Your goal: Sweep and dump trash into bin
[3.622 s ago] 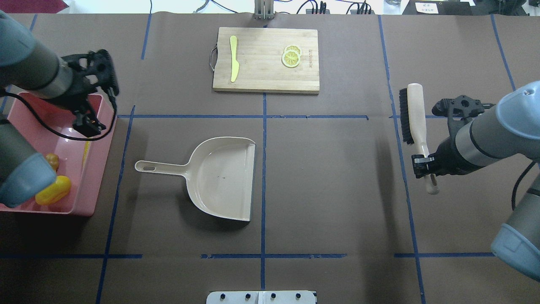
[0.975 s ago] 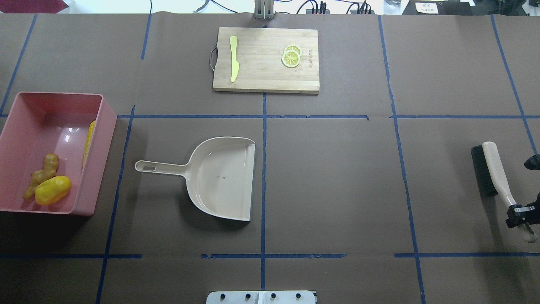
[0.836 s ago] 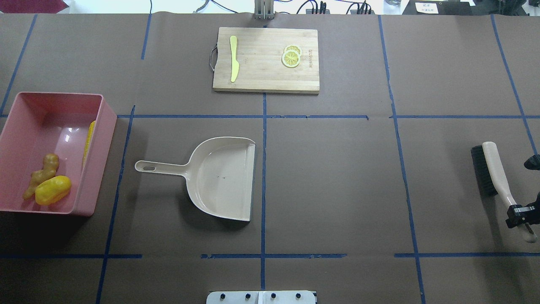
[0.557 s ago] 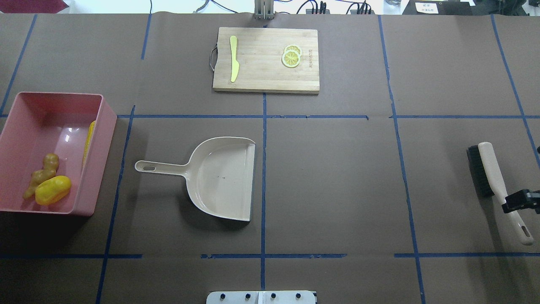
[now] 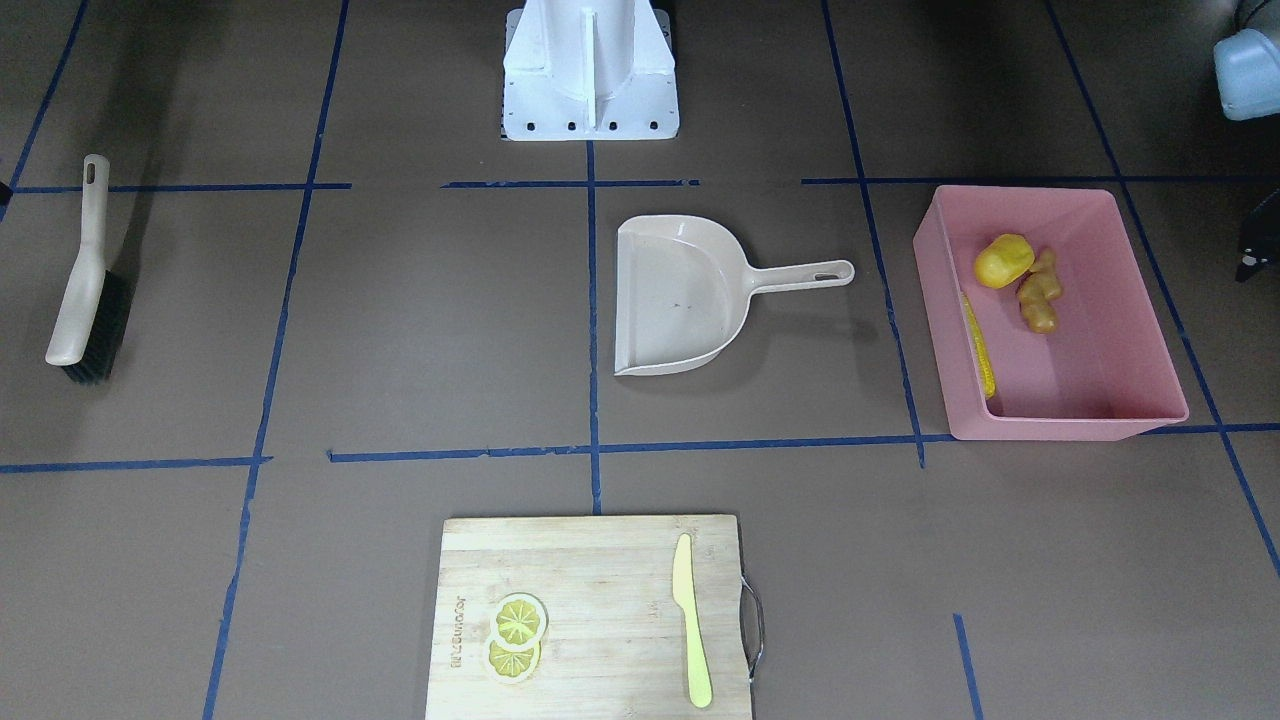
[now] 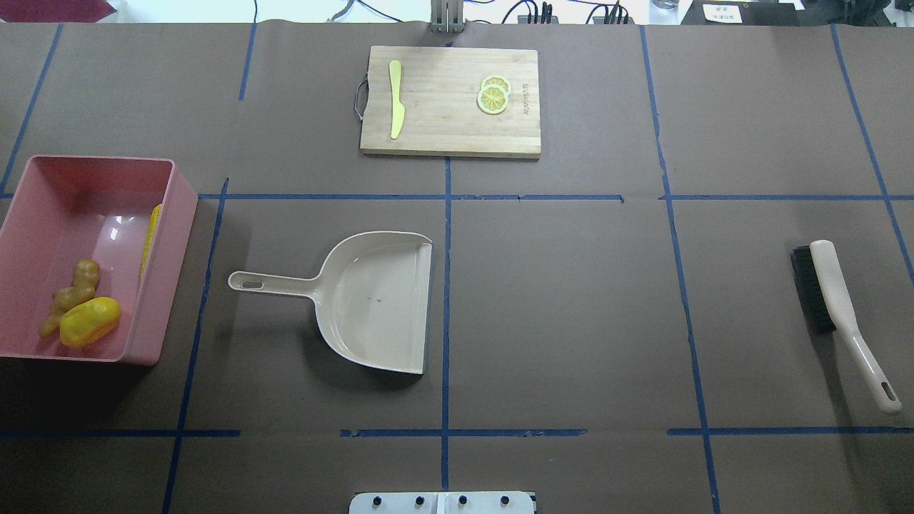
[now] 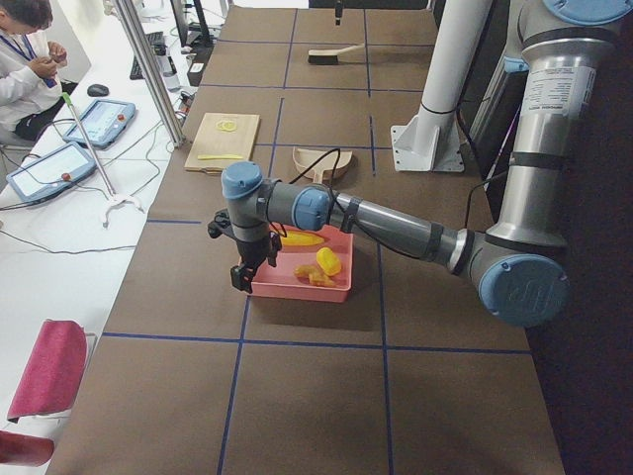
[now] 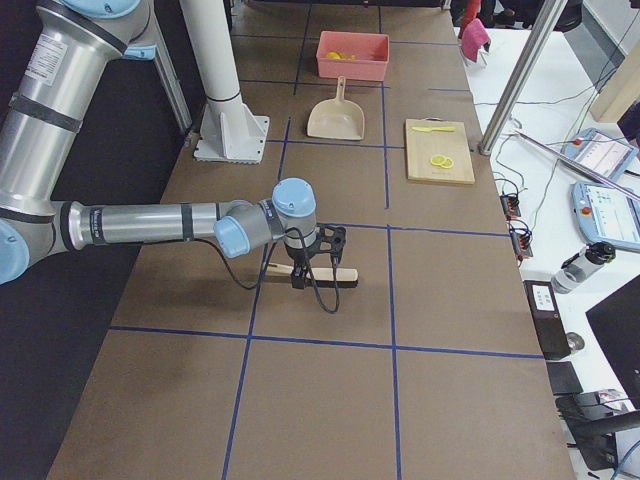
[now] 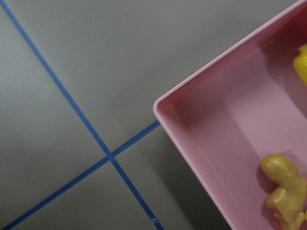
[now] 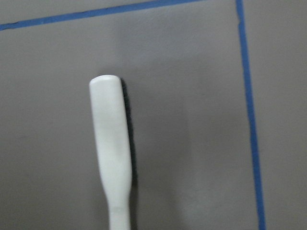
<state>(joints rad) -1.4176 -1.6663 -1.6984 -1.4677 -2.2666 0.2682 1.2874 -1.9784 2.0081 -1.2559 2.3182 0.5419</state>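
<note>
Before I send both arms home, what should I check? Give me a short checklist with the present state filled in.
1. Corn cob inside the bin, along its wall: ok.
2. Potato-like lump and ginger root inside the bin: ok.
3. Dustpan empty and flat on the table: ok.
4. Brush lying on the table, with no gripper on it in the overhead view: ok.
5. Left gripper clear of the bin's outer wall: ok.
6. Right gripper open: ok; above the brush handle: cannot tell.
</note>
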